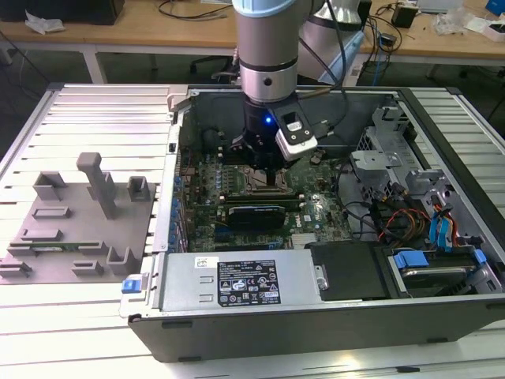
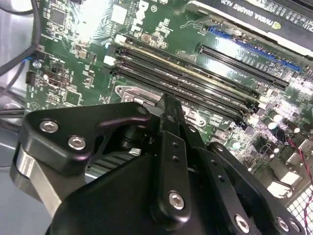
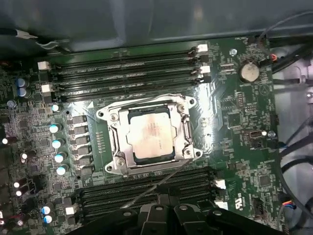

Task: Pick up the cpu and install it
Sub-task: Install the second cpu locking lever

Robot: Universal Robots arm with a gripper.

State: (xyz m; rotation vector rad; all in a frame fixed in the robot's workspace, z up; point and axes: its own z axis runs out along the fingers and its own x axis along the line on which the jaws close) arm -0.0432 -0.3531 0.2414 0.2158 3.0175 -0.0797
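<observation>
The cpu (image 3: 149, 133), a flat square chip with a dull silvery top, sits inside the metal socket frame (image 3: 184, 128) on the green motherboard (image 3: 234, 122). Any print on its top is too faint to read. Long black memory slots (image 3: 127, 73) run beside the socket. The black gripper (image 1: 267, 172) hangs just above the socket, inside the open computer case (image 1: 316, 316). Its fingers are closed, with nothing between them.
</observation>
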